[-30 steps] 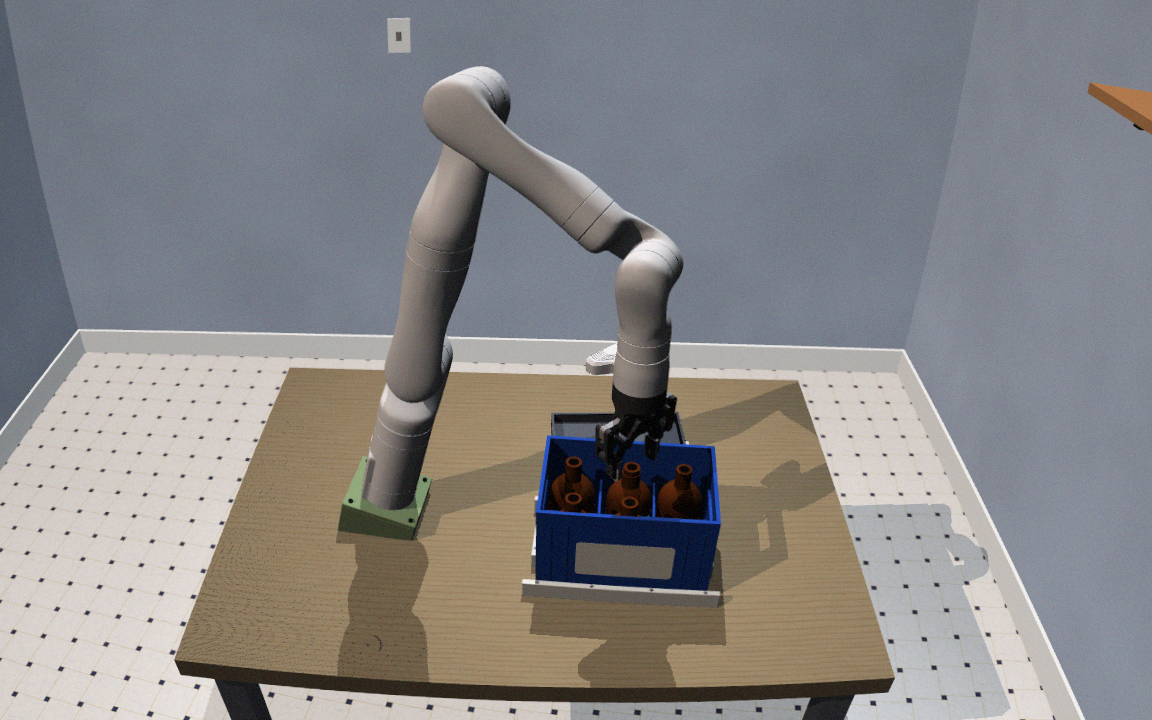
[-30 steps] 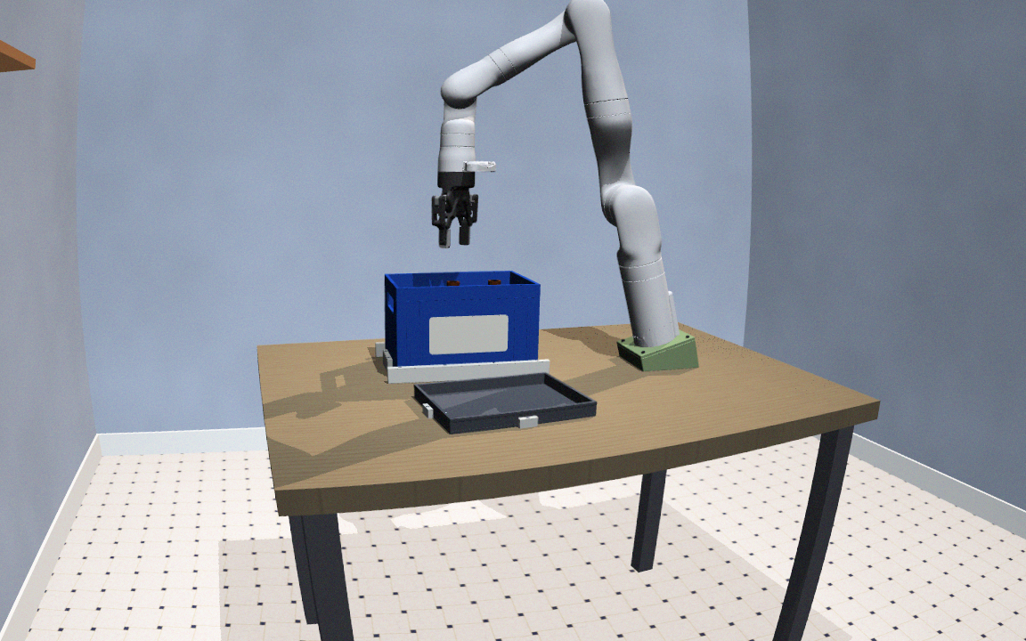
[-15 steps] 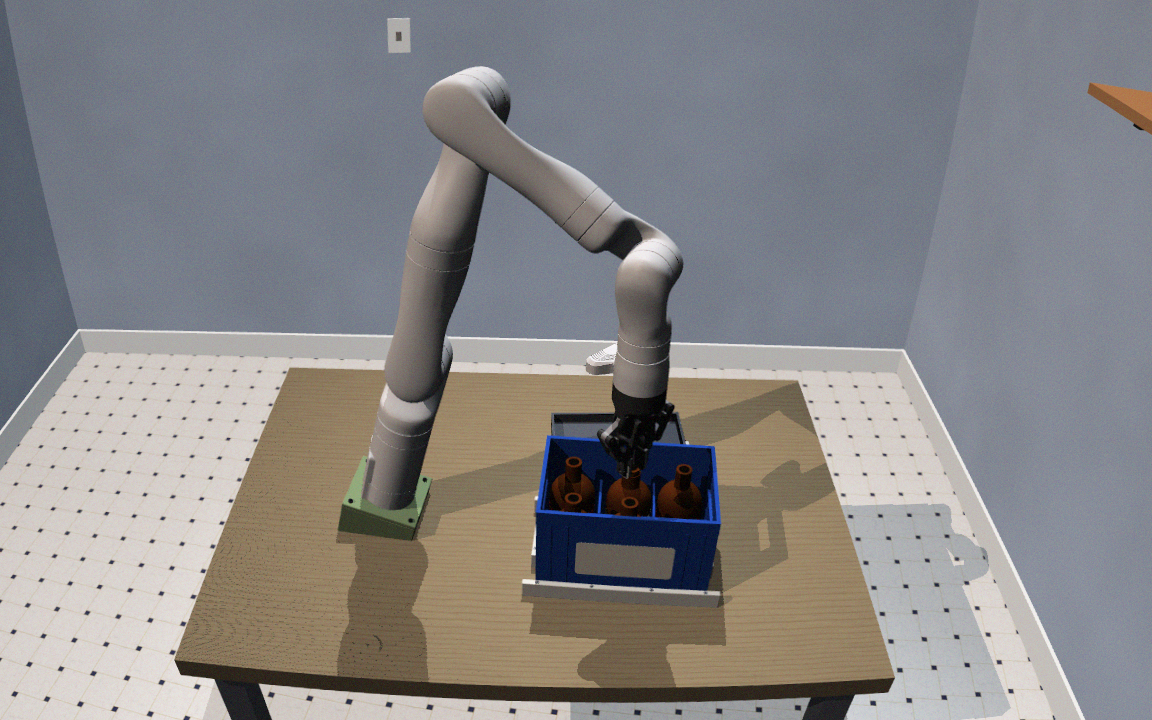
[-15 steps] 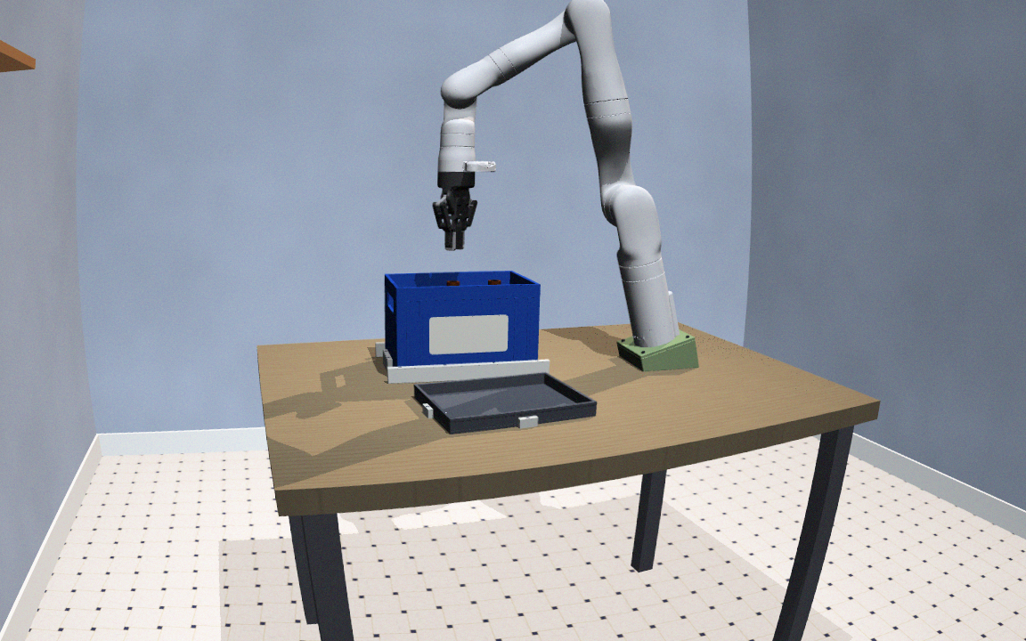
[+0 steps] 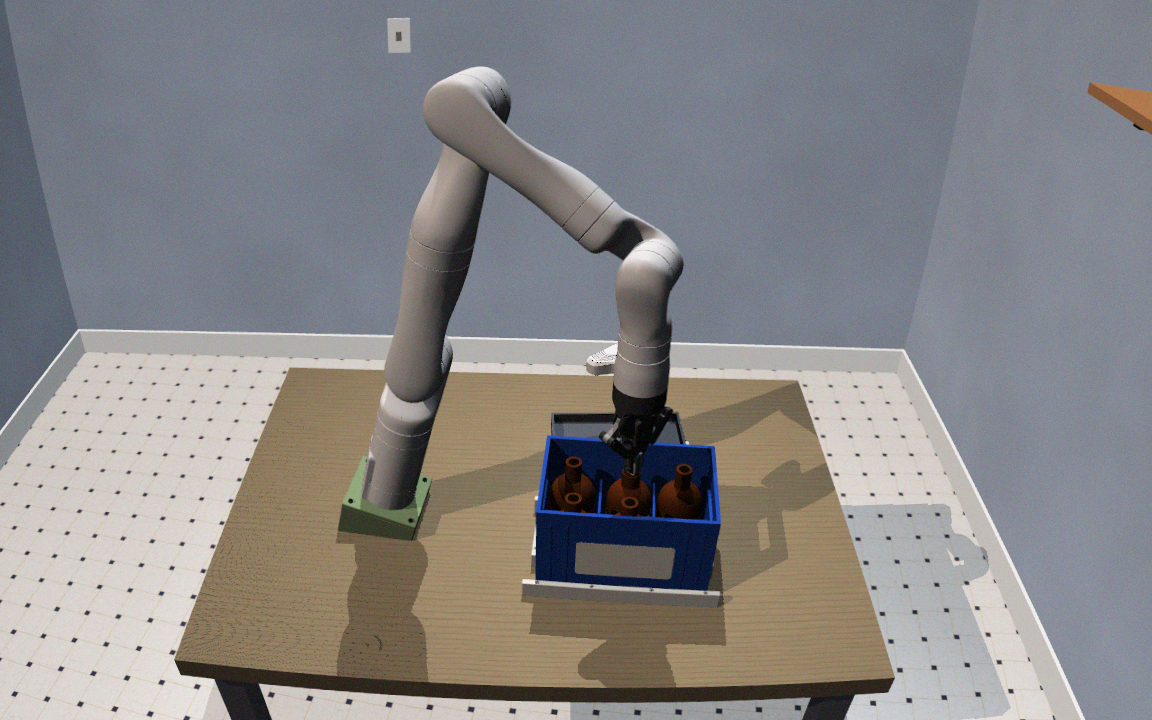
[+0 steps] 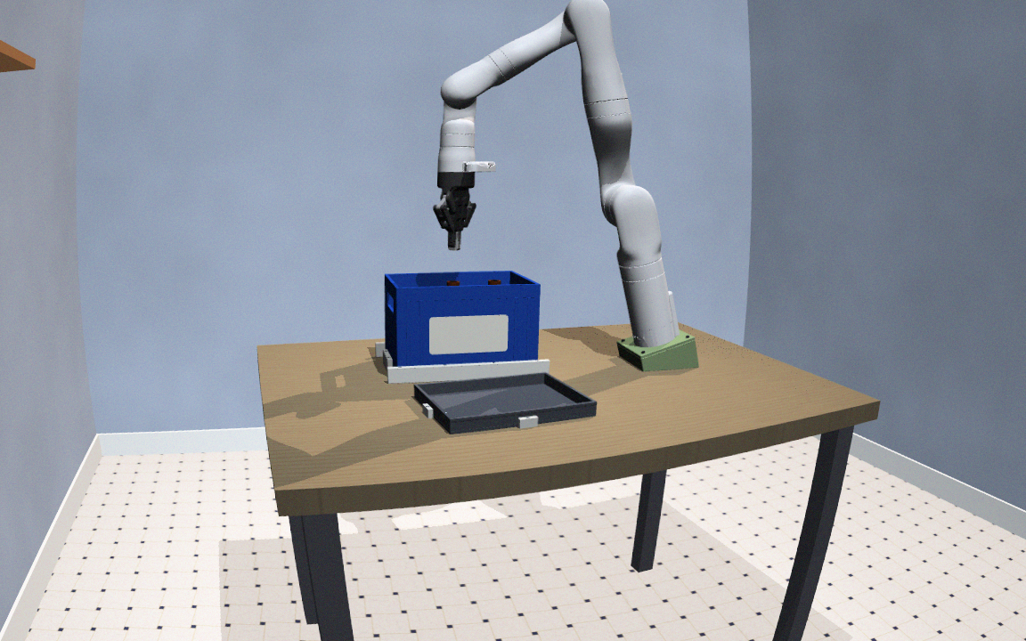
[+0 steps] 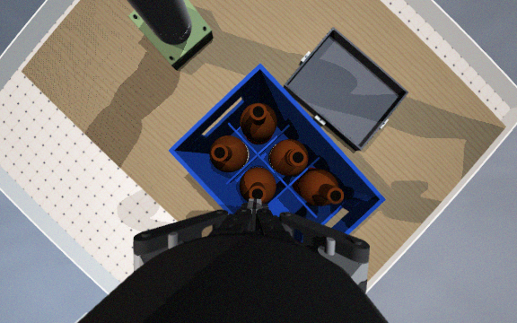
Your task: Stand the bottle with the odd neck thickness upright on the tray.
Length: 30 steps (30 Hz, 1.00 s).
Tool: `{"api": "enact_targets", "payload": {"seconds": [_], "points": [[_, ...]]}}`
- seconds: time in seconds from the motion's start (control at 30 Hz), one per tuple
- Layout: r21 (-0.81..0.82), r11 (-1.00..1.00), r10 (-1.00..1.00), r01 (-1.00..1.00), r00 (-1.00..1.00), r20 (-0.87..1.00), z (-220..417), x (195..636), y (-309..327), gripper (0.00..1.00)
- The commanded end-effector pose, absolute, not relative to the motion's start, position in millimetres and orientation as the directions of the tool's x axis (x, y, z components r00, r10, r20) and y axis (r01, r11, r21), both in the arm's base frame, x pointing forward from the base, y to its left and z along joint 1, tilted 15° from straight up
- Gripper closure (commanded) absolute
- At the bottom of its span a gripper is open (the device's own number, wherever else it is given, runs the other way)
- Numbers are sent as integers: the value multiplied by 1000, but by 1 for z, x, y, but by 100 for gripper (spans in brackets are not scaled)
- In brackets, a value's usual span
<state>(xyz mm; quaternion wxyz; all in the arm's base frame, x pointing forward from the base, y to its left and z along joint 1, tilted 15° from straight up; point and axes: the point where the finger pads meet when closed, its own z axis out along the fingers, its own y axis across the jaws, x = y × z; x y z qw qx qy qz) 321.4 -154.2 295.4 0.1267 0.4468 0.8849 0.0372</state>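
Gripper (image 5: 633,467) (image 6: 453,245) (image 7: 255,207), one, black, fingers pressed together on nothing, pointing down above the blue crate (image 5: 553,550) (image 6: 460,300) (image 7: 196,168). Brown bottles (image 5: 680,501) (image 6: 494,282) (image 7: 251,127), five, upright in the crate, in the top view three far, two near (left and middle), the odd-necked one among them, which one cannot be told; dark tray (image 5: 578,429) (image 6: 500,398) (image 7: 348,85), beyond the crate; green base (image 5: 374,523) (image 6: 672,354) (image 7: 175,58), left.

Bench (image 5: 473,617) (image 6: 581,446) (image 7: 223,45): wood-look top, fine grain, matt. Crate (image 5: 625,528) (image 6: 460,298) (image 7: 214,188): smooth blue, plastic-looking. Bottles (image 7: 287,157): smooth brown, glass or plastic, can't tell. Tray (image 5: 553,428) (image 6: 492,419) (image 7: 380,68): smooth dark grey, low sheen. Arm (image 5: 437,223) (image 6: 608,127): smooth pale shell, soft sheen. Hand (image 5: 638,438) (image 6: 453,219) (image 7: 255,207): black, mostly matt.
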Motion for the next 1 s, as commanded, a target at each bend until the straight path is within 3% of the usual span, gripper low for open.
{"api": "enact_targets", "payload": {"seconds": [0.0, 0.1, 0.13, 0.97], "points": [[178, 598, 800, 781, -569, -192, 295, 323, -154, 100], [178, 598, 800, 782, -568, -192, 294, 323, -153, 100], [178, 598, 800, 782, -568, -192, 294, 323, -153, 36], [178, 598, 800, 782, -568, -192, 294, 323, -153, 36]]}}
